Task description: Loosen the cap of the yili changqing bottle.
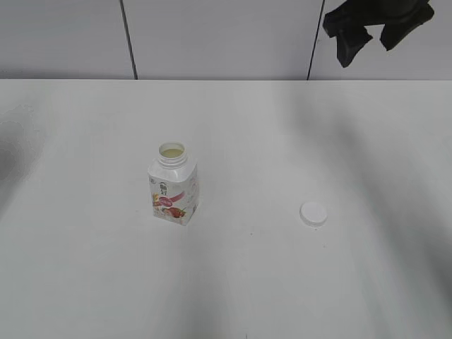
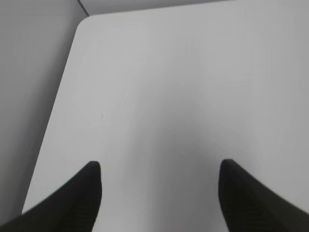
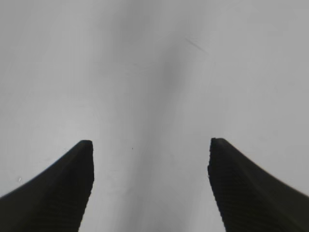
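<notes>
1. A small white squarish plastic bottle with sloped shoulders and a pink-red fruit label [image 1: 174, 187] stands upright on the plain white table [image 1: 85, 282], left of centre in the exterior view.
2. Its wide round neck is uncovered; a pale yellowish surface is visible inside the mouth.
3. The small round white plastic screw cap [image 1: 313, 213] lies flat on the table, well apart from the bottle, to its right and slightly nearer the camera.
4. Nothing touches either the bottle or the cap.
5. The right gripper [image 1: 369, 35] appears at the top right of the exterior view as a dark shape, raised high above the table in front of the grey panelled wall [image 1: 219, 39], well clear of the cap.
6. In the right wrist view, the right gripper [image 3: 150, 145] has its two dark fingers spread wide, with only bare table surface between them; it holds nothing.
7. In the left wrist view, the left gripper [image 2: 159, 166] likewise has its dark fingers set wide apart and holds nothing.
8. The same view shows a rounded table corner and edge beneath the left gripper.
9. The left gripper cannot be made out in the exterior view.
</notes>
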Controlling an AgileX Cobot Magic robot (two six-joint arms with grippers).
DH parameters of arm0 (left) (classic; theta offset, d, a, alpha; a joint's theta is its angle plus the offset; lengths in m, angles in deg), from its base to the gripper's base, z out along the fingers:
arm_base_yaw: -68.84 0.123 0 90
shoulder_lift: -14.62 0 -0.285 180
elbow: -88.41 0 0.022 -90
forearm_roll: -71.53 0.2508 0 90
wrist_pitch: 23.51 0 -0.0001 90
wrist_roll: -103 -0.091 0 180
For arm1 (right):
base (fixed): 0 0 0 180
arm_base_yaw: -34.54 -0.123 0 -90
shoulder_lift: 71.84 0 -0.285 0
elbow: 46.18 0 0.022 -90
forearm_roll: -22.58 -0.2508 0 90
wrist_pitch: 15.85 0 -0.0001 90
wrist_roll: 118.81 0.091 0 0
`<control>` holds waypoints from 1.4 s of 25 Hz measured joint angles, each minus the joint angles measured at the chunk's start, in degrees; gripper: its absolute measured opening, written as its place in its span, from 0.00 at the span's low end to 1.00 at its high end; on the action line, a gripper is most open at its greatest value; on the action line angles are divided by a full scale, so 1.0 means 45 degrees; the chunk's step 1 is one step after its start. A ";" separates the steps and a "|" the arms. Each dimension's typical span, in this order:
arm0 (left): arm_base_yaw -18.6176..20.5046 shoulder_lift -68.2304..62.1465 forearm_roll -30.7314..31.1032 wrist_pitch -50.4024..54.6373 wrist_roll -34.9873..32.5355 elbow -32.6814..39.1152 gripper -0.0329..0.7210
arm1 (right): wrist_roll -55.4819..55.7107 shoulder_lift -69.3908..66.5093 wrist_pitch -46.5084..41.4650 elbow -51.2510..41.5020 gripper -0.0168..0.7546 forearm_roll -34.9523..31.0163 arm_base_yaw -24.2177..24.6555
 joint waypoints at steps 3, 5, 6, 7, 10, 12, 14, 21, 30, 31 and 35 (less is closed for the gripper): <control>0.0000 0.0000 -0.1913 0.1453 -0.1654 0.0000 0.66 | -0.0133 0.0000 -0.0004 0.0000 0.78 0.0025 0.0285; 0.0000 0.0000 -0.3339 0.2297 -0.2968 0.0000 0.66 | -0.0213 0.0000 -0.0016 0.0000 0.78 0.0025 0.0453; 0.0000 0.0000 -0.4193 0.2656 -0.3860 0.0000 0.66 | -0.0239 0.0000 -0.0015 0.0000 0.78 -0.0007 0.0606; 0.0000 0.0011 -0.5084 0.2967 -0.4787 0.0000 0.66 | -0.0257 0.0000 -0.0018 0.0000 0.78 -0.0100 0.0752; 0.0000 0.0010 -0.7655 0.3676 -0.7167 0.0000 0.66 | -0.0349 0.0000 -0.0028 0.0000 0.78 -0.1032 0.1575; 0.0000 0.0024 -0.9131 0.4163 -0.8568 0.0000 0.66 | -0.0492 0.0000 -0.0040 0.0000 0.78 -0.1814 0.2172; 0.0000 0.0028 -1.0469 0.4855 -0.9951 -0.0022 0.66 | -0.0557 0.0000 -0.0040 0.0000 0.78 -0.2220 0.2697; 0.0000 0.0107 -1.2000 0.7450 -1.1436 -0.1367 0.66 | -0.0685 0.0824 -0.0053 -0.0389 0.78 -0.2542 0.3906; 0.0000 0.0883 -1.2022 0.9538 -1.1498 -0.2733 0.66 | -0.0976 0.3243 -0.0064 -0.2290 0.78 -0.2607 0.4054; 0.0000 0.1121 -1.2022 0.9642 -1.1498 -0.2765 0.66 | -0.1003 0.3554 -0.0064 -0.2586 0.78 -0.2607 0.4054; 0.0000 0.2094 -1.2022 0.9708 -1.1498 -0.2790 0.66 | -0.1054 0.4912 -0.0064 -0.3754 0.78 -0.2663 0.4054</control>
